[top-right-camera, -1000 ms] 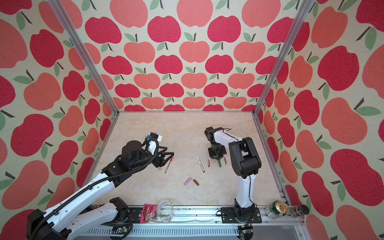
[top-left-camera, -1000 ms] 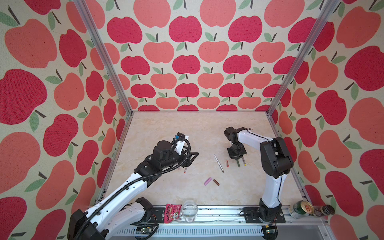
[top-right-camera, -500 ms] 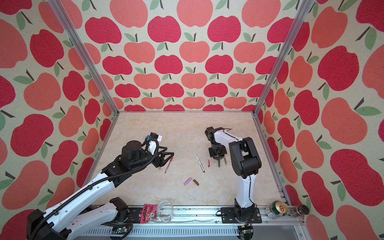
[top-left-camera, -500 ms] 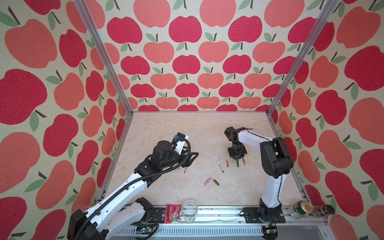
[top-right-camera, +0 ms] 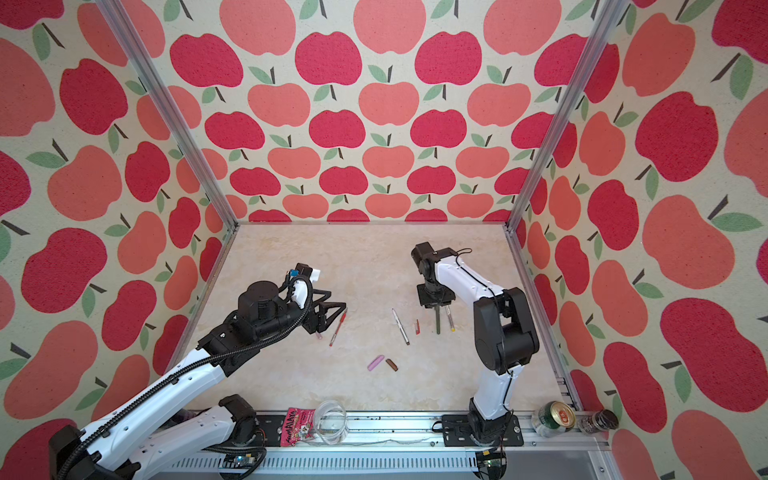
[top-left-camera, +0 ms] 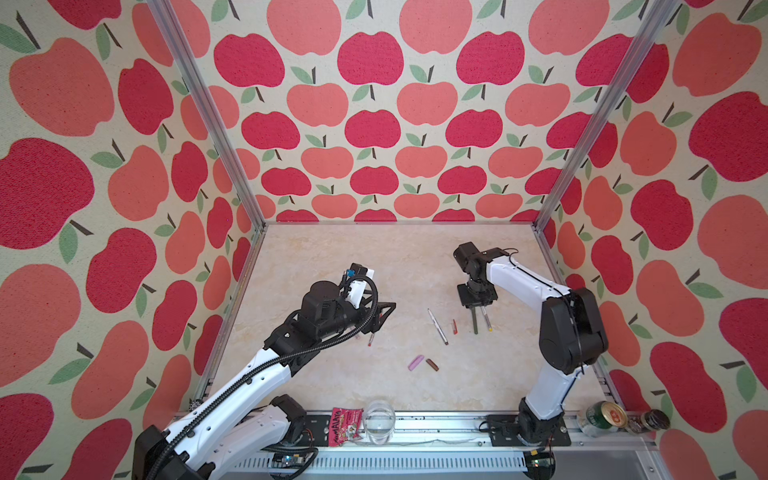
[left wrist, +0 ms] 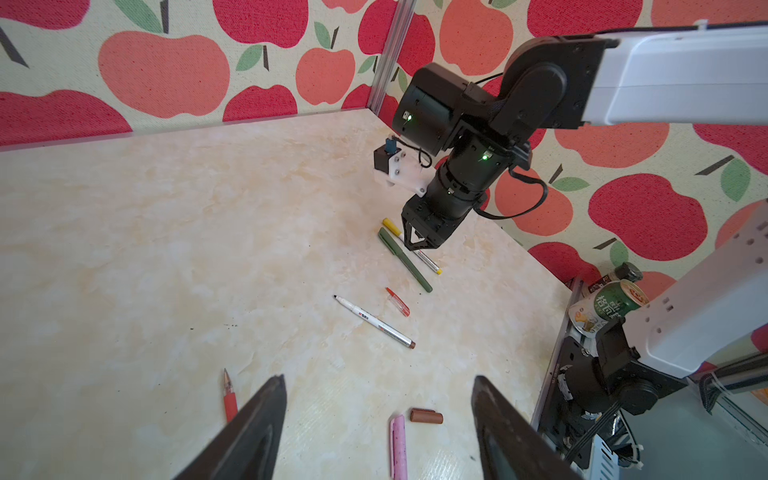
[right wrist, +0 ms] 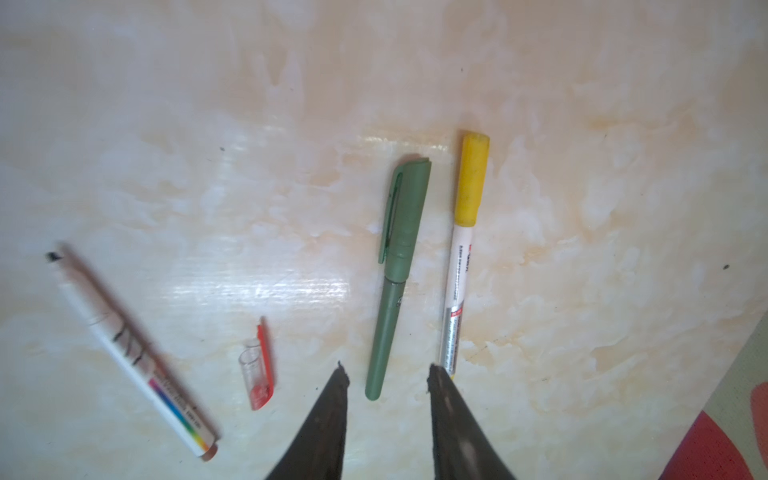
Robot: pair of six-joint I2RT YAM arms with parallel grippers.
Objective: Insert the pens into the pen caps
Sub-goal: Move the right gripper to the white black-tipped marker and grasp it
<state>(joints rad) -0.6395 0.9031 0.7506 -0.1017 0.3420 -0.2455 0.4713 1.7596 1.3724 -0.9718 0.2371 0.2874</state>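
1. Closest to the robot's bases, the pink cap [top-left-camera: 416,363] and the brown cap [top-left-camera: 432,365] lie side by side on the worktop [top-left-camera: 324,249]. Neither is on a pen yet.
2. A bit farther on, the left gripper [left wrist: 378,380] hangs over the worktop. Its jaws are wide apart and nothing is between them. The red pen [left wrist: 229,399] lies just beside it with its tip bare.
3. Next comes the white pen [top-left-camera: 437,326], which has no cap. The small red cap [top-left-camera: 455,327] lies near it.
4. Farther back is the change. A second ago the right gripper [right wrist: 386,369] was almost shut. Now its jaws are apart.
5. The green pen [right wrist: 388,316] lies flat on the worktop. The open jaws are above it, clear of it, and it looks let go.
6. The green cap [right wrist: 409,199] is on that pen. Just beside it lies the other white pen [right wrist: 455,299], with the yellow cap [right wrist: 471,178] on it.
7. So I think two pens are done and the right gripper is free for the next one. The red pen and the white pen still need caps.
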